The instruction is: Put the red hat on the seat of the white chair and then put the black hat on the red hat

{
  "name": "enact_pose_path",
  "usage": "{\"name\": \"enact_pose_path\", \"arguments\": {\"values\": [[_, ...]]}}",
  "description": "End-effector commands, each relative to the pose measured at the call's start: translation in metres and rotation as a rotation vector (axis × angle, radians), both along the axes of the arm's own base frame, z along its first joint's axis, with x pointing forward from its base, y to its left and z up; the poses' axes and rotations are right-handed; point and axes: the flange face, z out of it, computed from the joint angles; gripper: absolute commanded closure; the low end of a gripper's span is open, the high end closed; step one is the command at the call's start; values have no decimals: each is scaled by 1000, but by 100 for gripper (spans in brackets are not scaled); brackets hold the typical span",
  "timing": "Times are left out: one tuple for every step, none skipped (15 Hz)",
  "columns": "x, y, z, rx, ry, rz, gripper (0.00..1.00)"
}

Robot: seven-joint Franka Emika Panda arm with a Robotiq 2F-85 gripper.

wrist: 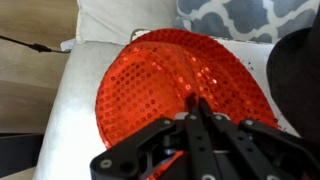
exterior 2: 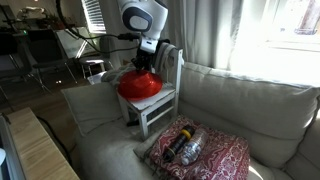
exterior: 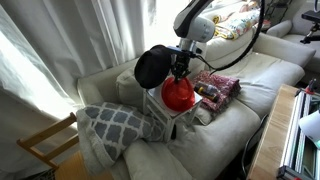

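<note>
The red hat (exterior: 178,95) is sequined and lies on the seat (exterior 2: 166,99) of the white chair (exterior 2: 178,66), which stands on the sofa. It fills the wrist view (wrist: 150,70), with the white seat (wrist: 78,105) at its left. My gripper (exterior: 180,72) comes down at a slant onto its crown, as the other exterior view (exterior 2: 146,66) also shows. The fingers (wrist: 197,100) are shut together on the hat's fabric. The black hat (exterior: 152,67) leans upright against the chair back (exterior 2: 168,50) behind my gripper. It is a dark edge at the right of the wrist view (wrist: 300,70).
A grey-and-white patterned cushion (exterior: 115,122) lies next to the chair. A red-patterned folded cloth (exterior 2: 200,150) with a dark object on it lies on the sofa seat. A bare wooden chair (exterior: 45,145) stands by the sofa's end. Curtains hang behind.
</note>
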Motion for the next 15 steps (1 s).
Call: {"name": "enact_pose_path", "arguments": {"values": [[16, 1, -8, 24, -38, -78, 99], [19, 0, -8, 15, -54, -92, 95], [21, -2, -4, 21, -75, -95, 70], [21, -3, -1, 4, -84, -89, 69], [20, -5, 5, -35, -98, -73, 65], [19, -6, 9, -65, -108, -61, 59], [17, -8, 15, -95, -116, -44, 49], [15, -9, 20, -118, -124, -26, 43], [12, -10, 27, -149, -123, 1, 34], [9, -11, 33, -189, -122, 30, 27], [6, -12, 41, -220, -126, 57, 21], [4, -12, 49, -261, -131, 88, 12], [0, -11, 58, -302, -133, 126, 5], [-3, -11, 67, -341, -140, 159, 1], [-6, -9, 78, -377, -160, 200, 0]]}}
